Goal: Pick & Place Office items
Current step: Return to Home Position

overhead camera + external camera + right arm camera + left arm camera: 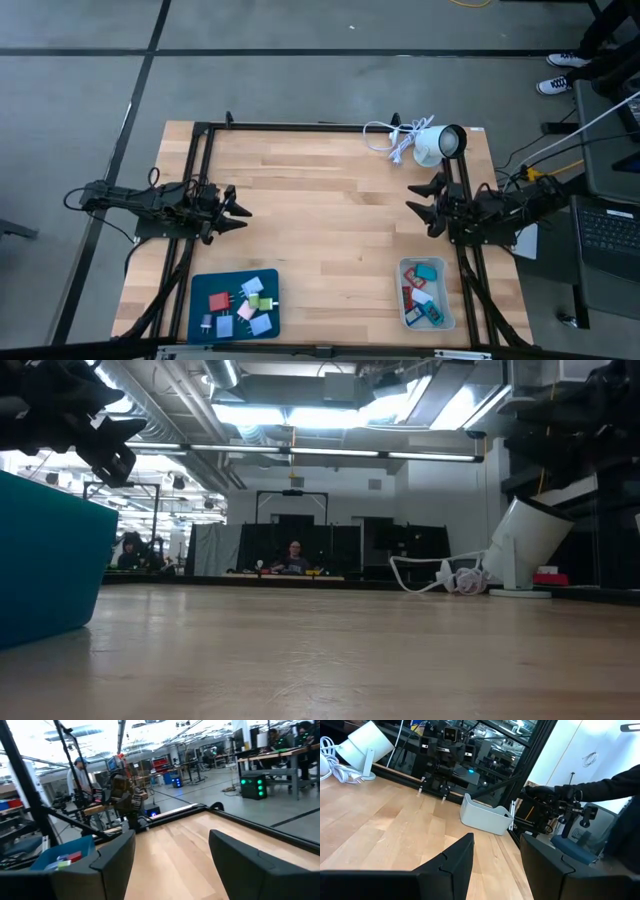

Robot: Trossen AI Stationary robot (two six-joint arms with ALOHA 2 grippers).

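Both arms hang above the wooden tabletop (330, 220) and hold nothing. The left end effector (240, 209) is over the left edge, about midway along it, with its fingers spread apart and pointing toward the middle. The right end effector (420, 206) mirrors it over the right edge, its fingers also apart and empty. The office items (218, 300) are split between two containers. Small flat red, green, pink, white and pale blue pieces lie scattered in the blue tray (203, 282) at the near left corner. At the near right corner the gray bin (402, 295) holds a teal piece (429, 271) together with red and blue ones. A white lamp (438, 143) lies tilted at the far right corner, its cord (385, 135) coiled just beside it.
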